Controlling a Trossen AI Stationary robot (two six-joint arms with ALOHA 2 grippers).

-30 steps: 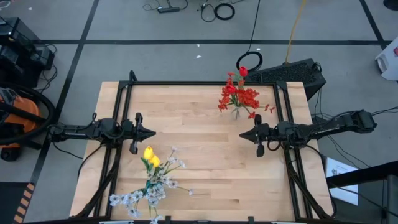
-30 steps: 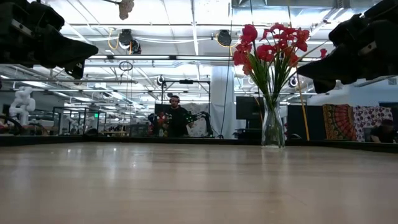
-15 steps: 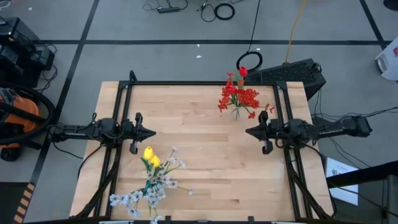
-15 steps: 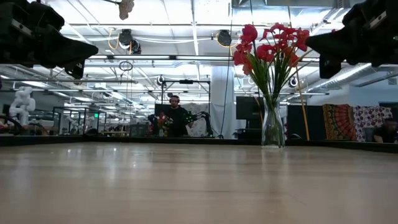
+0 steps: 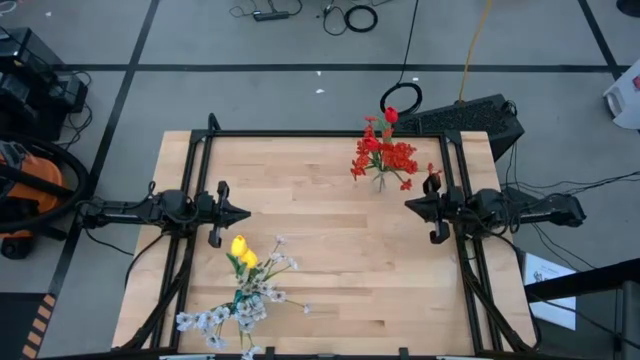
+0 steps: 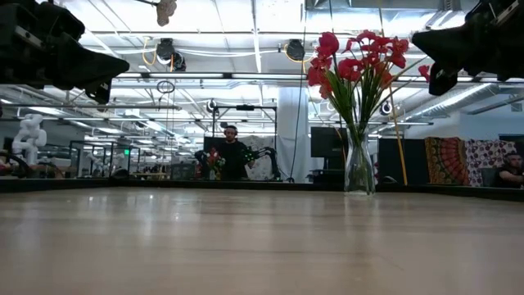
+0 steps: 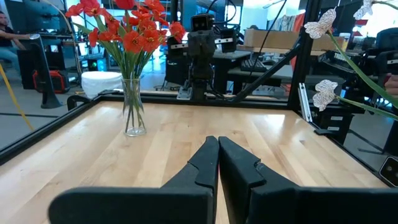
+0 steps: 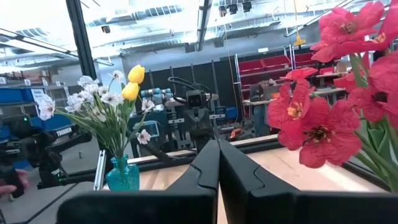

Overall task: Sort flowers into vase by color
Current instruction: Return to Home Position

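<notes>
Red flowers (image 5: pixel 383 155) stand in a clear glass vase (image 6: pixel 359 164) near the table's far right corner; the left wrist view shows that vase (image 7: pixel 134 112) too. Yellow tulip buds (image 5: pixel 242 252) and white blossom sprays (image 5: pixel 230 315) stand together in a teal vase (image 8: pixel 122 175) at the near left. My left gripper (image 5: pixel 246 213) hovers shut above the left side, between the two vases. My right gripper (image 5: pixel 407 205) hovers shut by the right edge, just near of the red flowers. Neither touches anything.
Black frame rails (image 5: pixel 320 134) run along the table's far, left and right sides. Bare wood (image 5: pixel 330 260) lies between the vases. Beyond the table, a person (image 6: pixel 232 154) stands by other robot arms, and a hand (image 8: pixel 7 180) shows at the room's edge.
My right gripper has drawn back toward the table's right edge and slightly toward the far edge, rising as it went, and has stayed shut. The flowers and vases have not moved.
</notes>
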